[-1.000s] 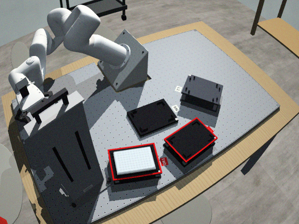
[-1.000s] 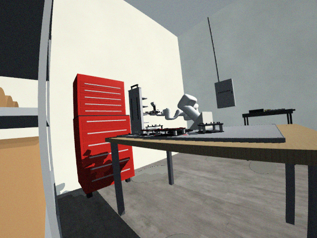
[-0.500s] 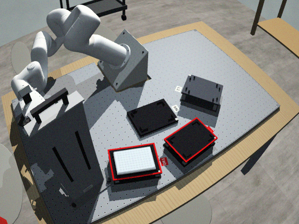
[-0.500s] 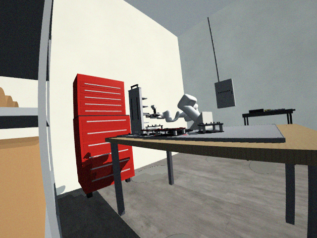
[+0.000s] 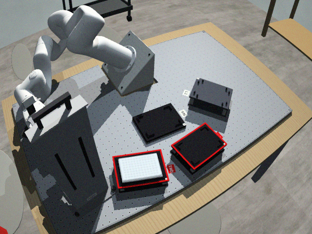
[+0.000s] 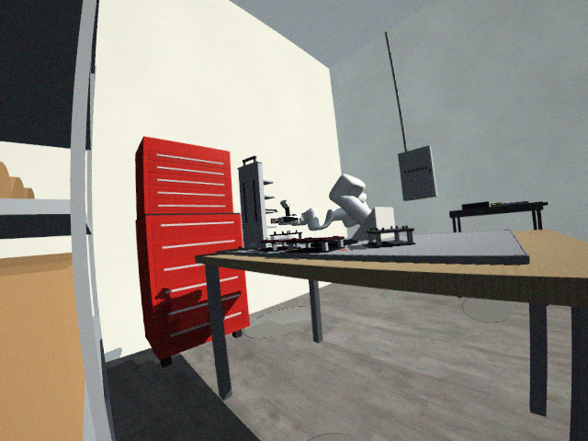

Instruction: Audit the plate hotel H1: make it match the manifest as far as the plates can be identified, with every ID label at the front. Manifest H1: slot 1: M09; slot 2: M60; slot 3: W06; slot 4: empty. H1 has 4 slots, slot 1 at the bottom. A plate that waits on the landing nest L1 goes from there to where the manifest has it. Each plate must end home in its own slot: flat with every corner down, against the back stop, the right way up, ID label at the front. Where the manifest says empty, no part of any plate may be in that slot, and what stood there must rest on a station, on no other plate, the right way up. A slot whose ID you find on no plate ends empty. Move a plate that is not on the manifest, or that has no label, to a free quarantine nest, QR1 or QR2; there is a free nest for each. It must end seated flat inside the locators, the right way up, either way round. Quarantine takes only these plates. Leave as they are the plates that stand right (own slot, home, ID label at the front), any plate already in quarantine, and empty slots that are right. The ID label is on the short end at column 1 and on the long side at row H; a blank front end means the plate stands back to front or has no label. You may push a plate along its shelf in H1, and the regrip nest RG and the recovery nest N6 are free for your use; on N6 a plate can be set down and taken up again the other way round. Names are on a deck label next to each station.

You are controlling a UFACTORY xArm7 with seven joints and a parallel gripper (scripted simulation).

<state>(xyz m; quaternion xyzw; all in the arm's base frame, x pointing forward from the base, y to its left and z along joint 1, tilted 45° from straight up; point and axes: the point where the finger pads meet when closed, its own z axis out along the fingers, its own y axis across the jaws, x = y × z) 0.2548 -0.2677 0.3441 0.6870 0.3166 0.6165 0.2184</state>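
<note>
The plate hotel H1 is a tall dark tower with a handle at the table's left end. Its open front faces away from the top camera, so its slots and any plates in them are hidden there. In the exterior view its shelf ends stick out to the right, too small to read. My gripper is open and level at the hotel's front, at the height of the lower shelves. In the top view only the wrist shows behind the hotel top. A white well plate lies flat in a red-framed quarantine nest.
A second red-framed quarantine nest holds nothing. The black nest N6 and the raised landing nest L1 also hold nothing. The arm's grey base block stands at the back. A red tool cabinet stands beyond the table.
</note>
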